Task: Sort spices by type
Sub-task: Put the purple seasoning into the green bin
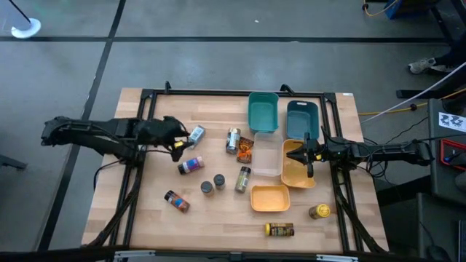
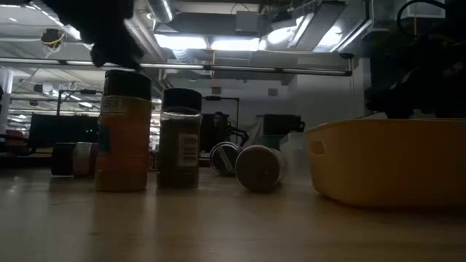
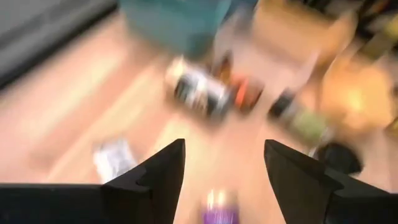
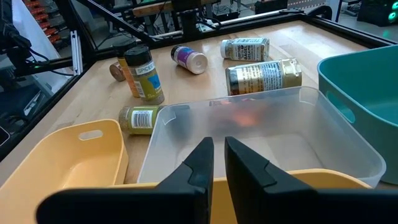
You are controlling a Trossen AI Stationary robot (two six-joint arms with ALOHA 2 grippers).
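Several spice jars lie or stand scattered on the wooden table (image 1: pixel 145 211). They include a white-label jar (image 1: pixel 196 134), a purple-label jar (image 1: pixel 191 165), a gold-lid jar (image 1: pixel 233 140) lying beside an orange-brown packet (image 1: pixel 245 150), two dark-lid jars (image 1: pixel 212 184) and a green-filled jar (image 1: pixel 242 178). My left gripper (image 3: pixel 224 162) hovers open above the table's left part, between the white-label and purple-label jars (image 3: pixel 217 208), with nothing between its fingers. My right gripper (image 4: pixel 217 158) is shut, hovering over the yellow bin (image 1: pixel 298 171) at the right.
Two teal bins (image 1: pixel 263 111) (image 1: pixel 302 118) stand at the far middle, with a clear bin (image 4: pixel 261 137) and a second yellow bin (image 1: pixel 270 197) nearer. More jars lie at the near edge (image 1: pixel 279 229) (image 1: pixel 319 211) and near left (image 1: pixel 176 201). A dark frame (image 1: pixel 145 98) borders the table.
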